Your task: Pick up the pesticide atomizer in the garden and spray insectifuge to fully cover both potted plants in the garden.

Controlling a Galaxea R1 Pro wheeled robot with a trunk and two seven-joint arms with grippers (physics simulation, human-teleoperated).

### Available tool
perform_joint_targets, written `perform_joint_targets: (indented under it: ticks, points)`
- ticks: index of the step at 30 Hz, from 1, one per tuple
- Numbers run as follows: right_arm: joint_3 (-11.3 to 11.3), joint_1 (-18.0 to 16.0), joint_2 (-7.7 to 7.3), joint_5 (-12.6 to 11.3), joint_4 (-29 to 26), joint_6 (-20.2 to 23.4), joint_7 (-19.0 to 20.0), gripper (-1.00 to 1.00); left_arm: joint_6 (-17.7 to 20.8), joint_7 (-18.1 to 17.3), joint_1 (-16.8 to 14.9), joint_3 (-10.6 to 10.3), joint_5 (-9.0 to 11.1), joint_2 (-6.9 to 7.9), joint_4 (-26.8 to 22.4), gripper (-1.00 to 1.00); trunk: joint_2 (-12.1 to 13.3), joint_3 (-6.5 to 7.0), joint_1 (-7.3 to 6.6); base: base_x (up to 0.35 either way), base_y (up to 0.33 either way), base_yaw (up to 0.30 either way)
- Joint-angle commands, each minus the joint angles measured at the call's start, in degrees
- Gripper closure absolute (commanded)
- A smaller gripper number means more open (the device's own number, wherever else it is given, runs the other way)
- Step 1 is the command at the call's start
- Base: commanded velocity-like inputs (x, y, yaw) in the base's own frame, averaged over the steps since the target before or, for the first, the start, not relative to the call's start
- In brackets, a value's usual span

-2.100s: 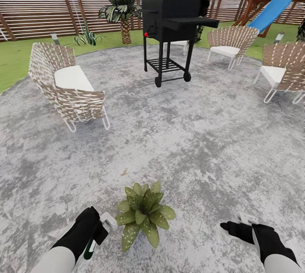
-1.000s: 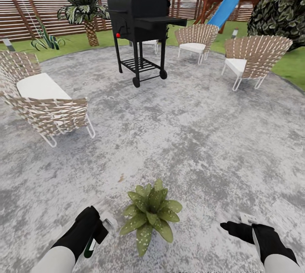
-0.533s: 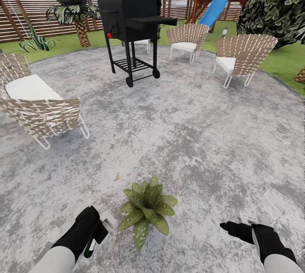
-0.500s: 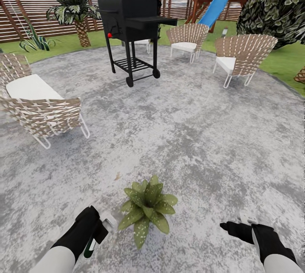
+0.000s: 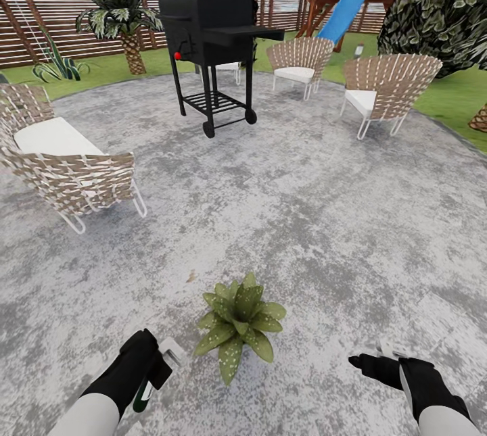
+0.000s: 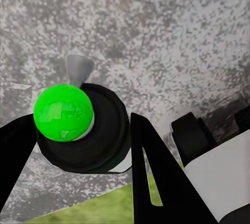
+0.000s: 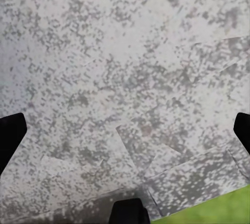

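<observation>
Atomizer [image 5: 164,363] clamped in left end effector [image 5: 152,370]; label unreadable.

Round grey paved patio [image 5: 325,220] with potted plant [image 5: 238,318], black grill [image 5: 213,44], three wicker chairs.

Patio [image 5: 325,220]: mottled grey stone, rough, matt. Chairs [image 5: 67,165]: woven wicker on thin white metal legs (white cushions). Grill [image 5: 210,23], upper centre: matt black metal. Fence [image 5: 54,23]: brown slatted wood.
</observation>
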Motion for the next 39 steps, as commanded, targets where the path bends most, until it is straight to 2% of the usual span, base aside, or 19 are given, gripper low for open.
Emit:
perform_joint_targets:
  ticks: [1,22,29,39]
  points:
    - [-0.39,-0.06,0.04,0.58,-0.1,0.12,0.55,-1.0,0.05,-0.58,-0.02,0.32,-0.6,-0.08,-0.09,1.0,-0.02,-0.04,0.0,0.0,0.0,0.0]
    - [-0.58,-0.06,-0.33,0.5,-0.25,0.12,0.71,-1.0,-0.04,-0.58,-0.02,0.18,-0.52,-0.15,-0.09,1.0,-0.02,0.14,0.0,-0.001,0.0,0.0]
    - [-0.58,-0.06,-0.49,0.55,-0.19,0.12,0.55,-1.0,-0.04,-0.58,-0.01,0.08,-0.43,-0.24,-0.09,1.0,-0.02,0.14,0.0,-0.171,0.0,0.0]
    - [-0.58,-0.06,-0.48,0.55,-0.19,0.12,0.5,-1.0,-0.04,-0.58,0.0,0.27,-0.43,-0.07,-0.09,1.0,-0.02,0.14,0.0,-0.008,0.0,0.0]
